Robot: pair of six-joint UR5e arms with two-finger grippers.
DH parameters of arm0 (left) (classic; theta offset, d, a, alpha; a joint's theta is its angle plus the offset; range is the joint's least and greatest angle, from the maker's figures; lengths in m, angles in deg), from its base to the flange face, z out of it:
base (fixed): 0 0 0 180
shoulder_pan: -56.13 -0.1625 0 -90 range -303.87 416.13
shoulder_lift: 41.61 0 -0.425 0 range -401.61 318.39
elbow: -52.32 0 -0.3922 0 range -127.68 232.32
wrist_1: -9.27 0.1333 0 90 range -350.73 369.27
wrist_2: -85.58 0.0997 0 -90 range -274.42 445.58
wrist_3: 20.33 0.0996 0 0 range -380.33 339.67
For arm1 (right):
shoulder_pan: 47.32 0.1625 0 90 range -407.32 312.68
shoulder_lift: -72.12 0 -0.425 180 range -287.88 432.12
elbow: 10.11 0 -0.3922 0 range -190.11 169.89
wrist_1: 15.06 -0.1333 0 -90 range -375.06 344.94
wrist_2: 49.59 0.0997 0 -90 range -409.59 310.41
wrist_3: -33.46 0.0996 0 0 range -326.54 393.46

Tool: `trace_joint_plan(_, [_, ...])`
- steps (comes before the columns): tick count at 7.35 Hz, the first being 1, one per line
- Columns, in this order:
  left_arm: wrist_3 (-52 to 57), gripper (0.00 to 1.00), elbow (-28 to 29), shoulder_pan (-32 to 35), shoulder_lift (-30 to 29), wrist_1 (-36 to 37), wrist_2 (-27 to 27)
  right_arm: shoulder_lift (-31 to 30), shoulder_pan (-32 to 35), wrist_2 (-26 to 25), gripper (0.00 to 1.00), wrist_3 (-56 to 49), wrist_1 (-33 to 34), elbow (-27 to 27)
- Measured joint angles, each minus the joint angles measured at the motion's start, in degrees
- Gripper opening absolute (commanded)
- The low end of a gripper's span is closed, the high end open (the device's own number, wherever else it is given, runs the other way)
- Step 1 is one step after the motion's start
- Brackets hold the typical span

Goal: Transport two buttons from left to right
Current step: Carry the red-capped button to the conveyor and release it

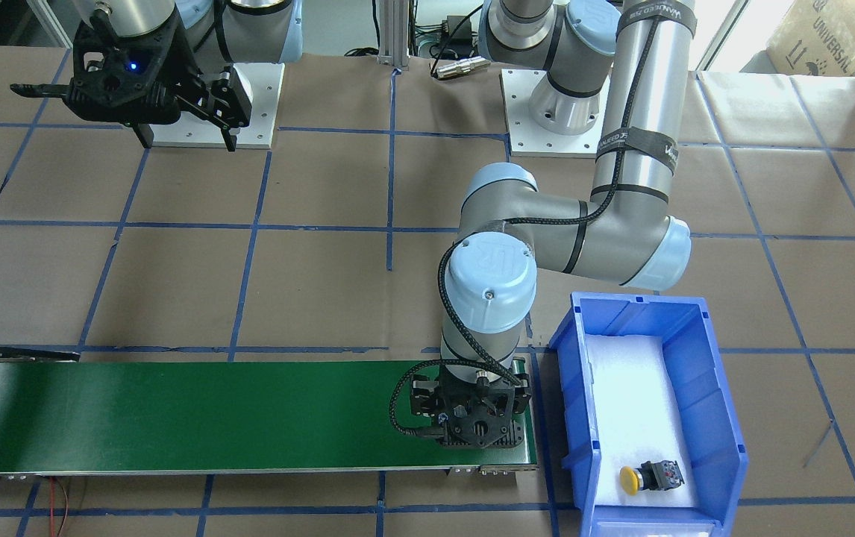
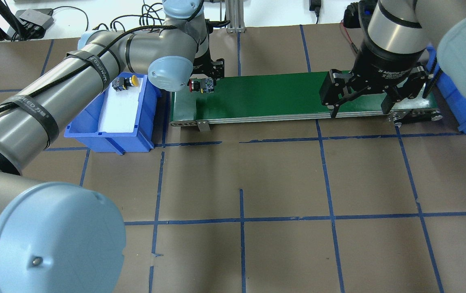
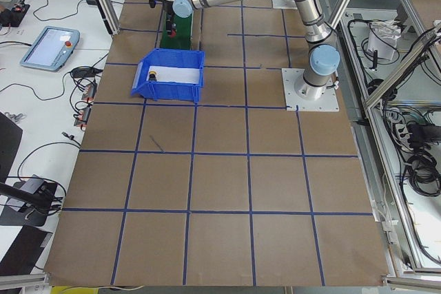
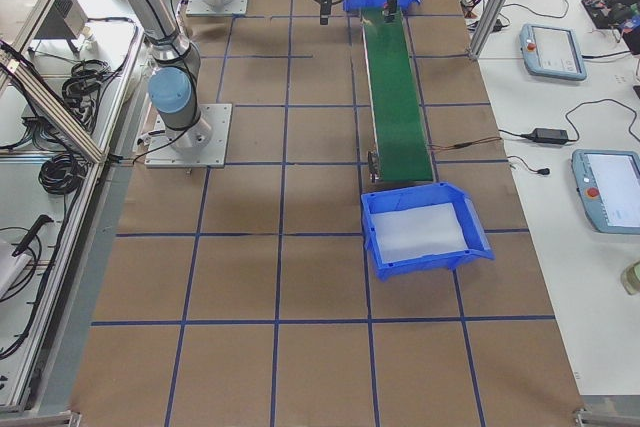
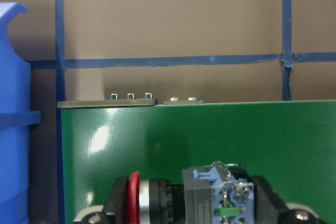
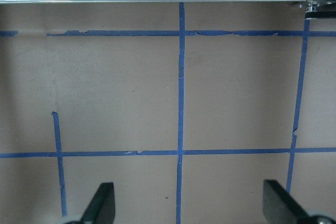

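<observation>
The red button (image 5: pixel 157 200) lies sideways on the left end of the green belt (image 2: pixel 265 95), its grey body toward the belt's length. My left gripper (image 2: pixel 201 86) is shut on it, with black fingers (image 5: pixel 116 203) pressed to both sides. From the front view only the left gripper's body (image 1: pixel 476 436) shows above the belt. The yellow button (image 2: pixel 126 82) rests on white foam in the blue bin (image 2: pixel 94 132) beside that belt end; it also shows as the yellow button (image 1: pixel 647 477). My right gripper (image 2: pixel 361 109) hangs open and holds nothing, in front of the belt's right end.
A second blue bin (image 2: pixel 462 114) stands past the belt's right end, partly hidden by my right arm; the side view shows this bin (image 4: pixel 470 247) lined with white foam. Brown paper with blue tape lines (image 6: pixel 180 103) covers the table.
</observation>
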Motion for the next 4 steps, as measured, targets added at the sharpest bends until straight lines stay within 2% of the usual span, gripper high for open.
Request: trace_joint_plan(4, [0.3, 1.0, -1.1, -1.8, 1.5, -3.2, 0.4, -0.1, 0.0, 0.0, 1.0, 0.0, 0.0, 0.0])
